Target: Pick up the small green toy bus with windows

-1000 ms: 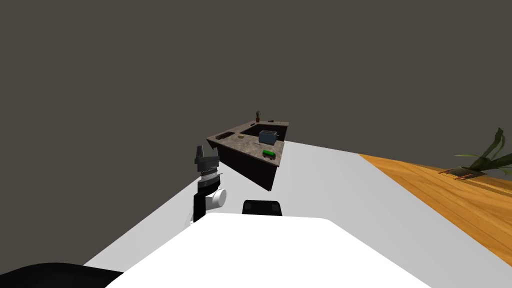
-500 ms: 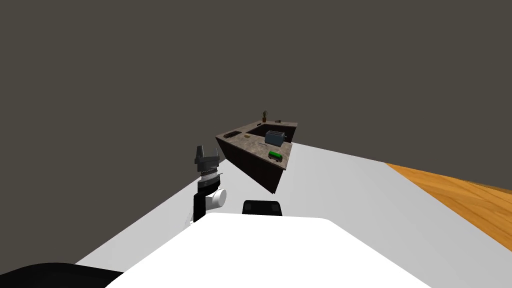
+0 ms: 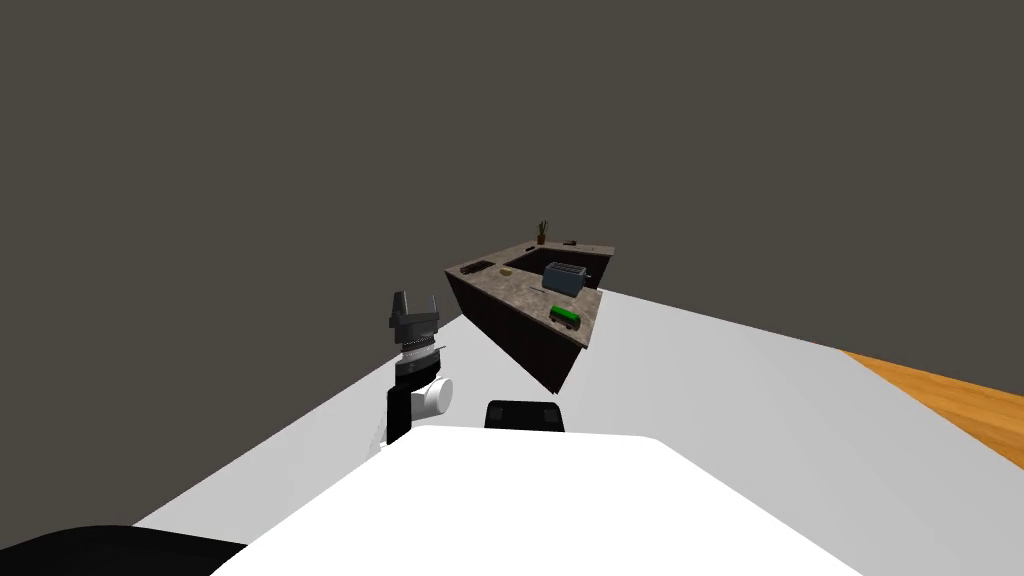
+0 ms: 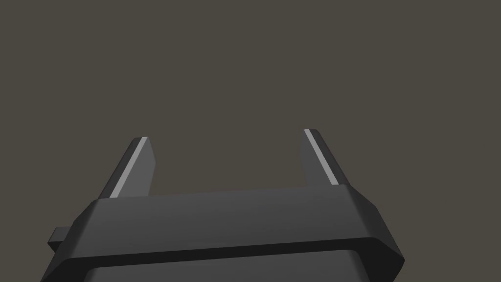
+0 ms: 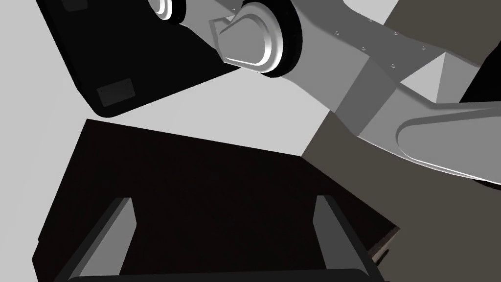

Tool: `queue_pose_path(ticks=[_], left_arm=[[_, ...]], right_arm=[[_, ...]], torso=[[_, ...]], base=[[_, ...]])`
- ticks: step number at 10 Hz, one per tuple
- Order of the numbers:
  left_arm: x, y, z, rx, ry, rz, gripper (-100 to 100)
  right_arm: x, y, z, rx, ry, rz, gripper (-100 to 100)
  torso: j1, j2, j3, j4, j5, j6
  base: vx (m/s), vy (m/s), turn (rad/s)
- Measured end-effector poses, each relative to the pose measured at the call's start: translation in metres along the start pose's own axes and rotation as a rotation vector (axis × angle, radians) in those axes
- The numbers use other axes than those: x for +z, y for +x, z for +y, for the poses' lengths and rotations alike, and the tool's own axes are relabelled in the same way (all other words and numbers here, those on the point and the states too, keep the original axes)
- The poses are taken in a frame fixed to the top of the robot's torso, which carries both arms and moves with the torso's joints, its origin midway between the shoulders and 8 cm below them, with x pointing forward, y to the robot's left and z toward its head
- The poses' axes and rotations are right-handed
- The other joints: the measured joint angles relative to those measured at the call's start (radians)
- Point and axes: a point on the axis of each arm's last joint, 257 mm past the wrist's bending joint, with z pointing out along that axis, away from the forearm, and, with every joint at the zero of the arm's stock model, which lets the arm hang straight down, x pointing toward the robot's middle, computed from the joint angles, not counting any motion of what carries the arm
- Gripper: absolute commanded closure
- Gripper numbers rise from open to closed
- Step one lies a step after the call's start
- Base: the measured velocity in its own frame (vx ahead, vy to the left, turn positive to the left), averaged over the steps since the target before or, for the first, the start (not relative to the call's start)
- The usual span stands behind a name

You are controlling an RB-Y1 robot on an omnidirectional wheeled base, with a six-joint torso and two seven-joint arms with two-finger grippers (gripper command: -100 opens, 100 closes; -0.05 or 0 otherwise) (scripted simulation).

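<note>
green bus on the counter, both claws apart and well short of it

dark grey-brown wall [image 3: 300,150] takes up most of the head view, with a light grey floor [image 3: 700,380] below it and a strip of wooden floor [image 3: 950,405] well off to the right of the counter. the counter [image 3: 520,292] stands against the wall, with a dark base and a mottled stone-like top around a sunken middle. on its top sits a grey-blue toaster [image 3: 564,277]. the small green toy bus [image 3: 565,316] stands upright on the counter's near end, just on my side of the toaster and apart from it. a small potted plant [image 3: 542,232] stands at the counter's far edge, and a flat dark item [image 3: 478,266] and a small yellowish thing [image 3: 506,270] lie on its left arm; i cannot tell what they are.

left gripper [image 3: 415,298] is raised, pointing up, well short of the counter and to its left, fingers [image 4: 320,154] spread apart with nothing between them. right gripper [image 5: 222,200] also has its fingers [image 5: 122,223] apart, held over a flat, very dark surface [image 5: 205,181], gripping nothing.
</note>
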Motion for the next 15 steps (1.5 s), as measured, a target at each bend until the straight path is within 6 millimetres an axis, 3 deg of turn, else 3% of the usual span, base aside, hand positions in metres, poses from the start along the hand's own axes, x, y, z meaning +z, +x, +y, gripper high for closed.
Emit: queue_pose_path(ticks=[2,7,12,15], left_arm=[[0.0,0.0,0.0,0.0,0.0,0.0,0],[0.0,0.0,0.0,0.0,0.0,0.0,0],[0.0,0.0,0.0,0.0,0.0,0.0,0],[0.0,0.0,0.0,0.0,0.0,0.0,0]], right_arm=[[-0.024,0.004,-0.028,-0.04,0.067,0.052,-100],[-0.066,-0.005,-0.068,-0.131,0.181,0.146,-100],[-0.117,-0.022,-0.114,-0.227,0.308,0.231,-100],[-0.153,-0.044,-0.132,-0.286,0.379,0.279,-100]], torso=[[0.001,0.0,0.0,0.0,0.0,0.0],[0.0,0.0,0.0,0.0,0.0,-0.001],[0.002,-0.002,-0.001,0.0,0.0,-0.001],[0.002,0.0,0.0,0.0,0.0,-0.001]], base=[[0.036,0.042,0.073],[0.047,0.043,0.17],[0.067,0.047,0.165],[0.066,0.073,0.216]])
